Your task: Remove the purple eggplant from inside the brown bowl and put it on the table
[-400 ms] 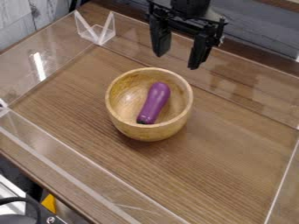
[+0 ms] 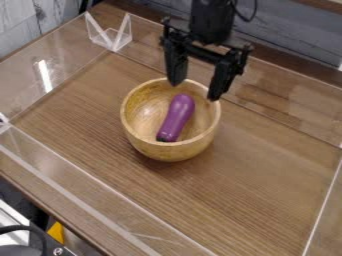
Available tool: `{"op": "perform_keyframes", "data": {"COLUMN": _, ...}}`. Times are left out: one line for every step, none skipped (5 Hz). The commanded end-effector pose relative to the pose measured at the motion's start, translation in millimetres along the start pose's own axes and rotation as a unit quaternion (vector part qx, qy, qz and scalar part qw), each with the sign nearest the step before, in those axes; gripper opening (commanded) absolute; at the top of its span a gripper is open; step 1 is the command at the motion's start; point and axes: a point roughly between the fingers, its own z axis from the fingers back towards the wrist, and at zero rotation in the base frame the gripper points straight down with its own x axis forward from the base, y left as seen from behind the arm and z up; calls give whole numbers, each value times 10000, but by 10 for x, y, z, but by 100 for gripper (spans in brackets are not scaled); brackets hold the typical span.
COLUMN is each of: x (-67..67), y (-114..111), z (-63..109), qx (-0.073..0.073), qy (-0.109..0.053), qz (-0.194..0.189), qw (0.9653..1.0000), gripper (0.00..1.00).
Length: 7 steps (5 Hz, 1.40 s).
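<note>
The brown bowl (image 2: 135, 128) sits on the counter (image 2: 234, 190) as before, the purple eggplant (image 2: 174, 118) still lying inside it. Beyond the eggplant, the fingers (image 2: 201, 90), spread open and gripping nothing, have come down closer to the bowl's far rim.

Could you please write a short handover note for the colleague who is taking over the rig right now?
Gripper: open, holding nothing, fingers spread above the far side of the brown bowl.
Purple eggplant: lying inside the brown bowl.
Bowl: standing upright on the wooden table.
Done: nothing of the transfer itself; the eggplant is not yet gripped.
Left: grasp the eggplant, lift it over the bowl's rim, set it down on the table and release it.
</note>
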Motion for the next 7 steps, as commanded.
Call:
{"op": "perform_keyframes", "data": {"x": -39, "y": 130, "z": 156, "qx": -3, "qy": -354, "qz": -90, "qw": 9993, "gripper": 100}}
{"op": "perform_keyframes", "data": {"x": -35, "y": 262, "z": 95, "qx": -29, "qy": -396, "qz": -65, "qw": 9992, "gripper": 100}}
{"op": "perform_keyframes", "data": {"x": -47, "y": 346, "z": 37, "qx": -52, "qy": -423, "qz": -59, "qw": 9991, "gripper": 100}}
{"op": "perform_keyframes", "data": {"x": -110, "y": 255, "z": 26, "qx": -119, "qy": -450, "qz": 193, "qw": 9987, "gripper": 100}}
{"op": "perform_keyframes", "data": {"x": -162, "y": 168, "z": 28, "qx": -173, "qy": -495, "qz": 415, "qw": 9978, "gripper": 100}}
{"op": "perform_keyframes", "data": {"x": -106, "y": 140, "z": -36, "qx": -194, "qy": -530, "qz": 355, "qw": 9978, "gripper": 100}}
{"op": "perform_keyframes", "data": {"x": -48, "y": 111, "z": -112, "qx": -206, "qy": -555, "qz": 311, "qw": 9978, "gripper": 100}}
